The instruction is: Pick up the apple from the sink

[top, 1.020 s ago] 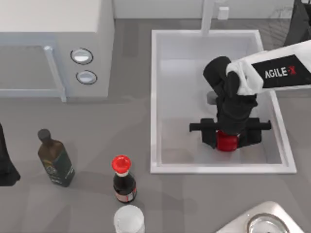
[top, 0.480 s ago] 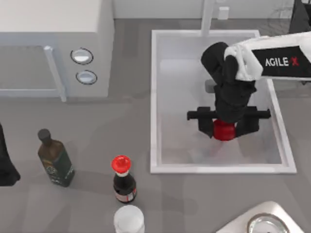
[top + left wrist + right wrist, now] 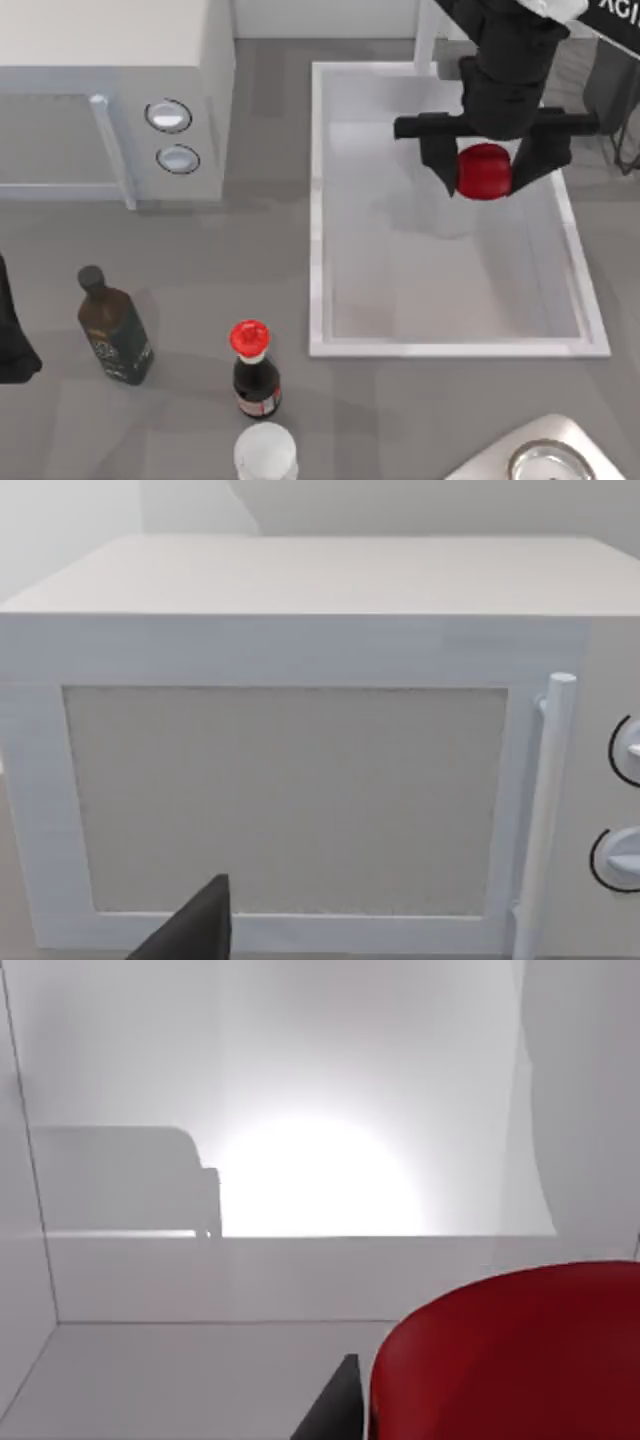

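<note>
The glossy red apple [image 3: 484, 171] hangs above the back right part of the white sink [image 3: 318, 210], held between the black fingers of my right gripper [image 3: 485, 168], which is shut on it. In the right wrist view the apple [image 3: 510, 1355] looms close, with the sink's pale wall [image 3: 300, 1140] behind it. My left arm is parked at the table's left edge, and one dark fingertip [image 3: 195, 930] of it shows in front of the microwave.
A white microwave [image 3: 110, 90] stands at the back left. In front of it stand a dark bottle [image 3: 115, 328], a red-capped bottle [image 3: 252, 368] and a white-topped container [image 3: 266, 452]. A steel pot [image 3: 545, 458] sits at the front right. The faucet post [image 3: 427, 35] rises behind the sink.
My right gripper has risen with the apple and carried it from the sink's front centre floor toward the back of the basin.
</note>
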Robot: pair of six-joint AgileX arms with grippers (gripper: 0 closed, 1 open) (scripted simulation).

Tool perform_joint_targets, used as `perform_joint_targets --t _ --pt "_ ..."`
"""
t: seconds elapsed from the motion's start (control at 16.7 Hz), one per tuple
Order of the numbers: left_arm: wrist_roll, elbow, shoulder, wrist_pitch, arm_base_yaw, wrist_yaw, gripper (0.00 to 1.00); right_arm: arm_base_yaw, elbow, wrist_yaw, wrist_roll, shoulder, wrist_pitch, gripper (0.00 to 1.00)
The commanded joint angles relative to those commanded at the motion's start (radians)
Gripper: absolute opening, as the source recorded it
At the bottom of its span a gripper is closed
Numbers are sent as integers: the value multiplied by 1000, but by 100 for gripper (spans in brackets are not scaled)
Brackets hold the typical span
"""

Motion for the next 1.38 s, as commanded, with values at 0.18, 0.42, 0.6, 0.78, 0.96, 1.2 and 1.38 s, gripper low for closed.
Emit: perform_joint_targets --t 0.18,0.42,0.6,0.78,0.96,1.2,1.38 --pt "0 0 0 0 0 0 100 -3 124 -1 -3 -44 -149 0" --pt "0 0 0 0 0 0 100 -5 174 -1 -5 -66 -204 0" --pt "0 0 0 0 0 0 100 0 172 -1 -3 -65 -201 0" --pt "0 0 0 0 0 0 100 -38 133 -3 -40 -94 -184 0" --pt "0 0 0 0 0 0 100 -140 1 -9 -142 -171 -141 0" --pt "0 0 0 0 0 0 100 -307 -226 -17 -307 -291 -75 0" --pt "0 0 0 0 0 0 100 -381 -304 -21 -381 -344 -46 0"
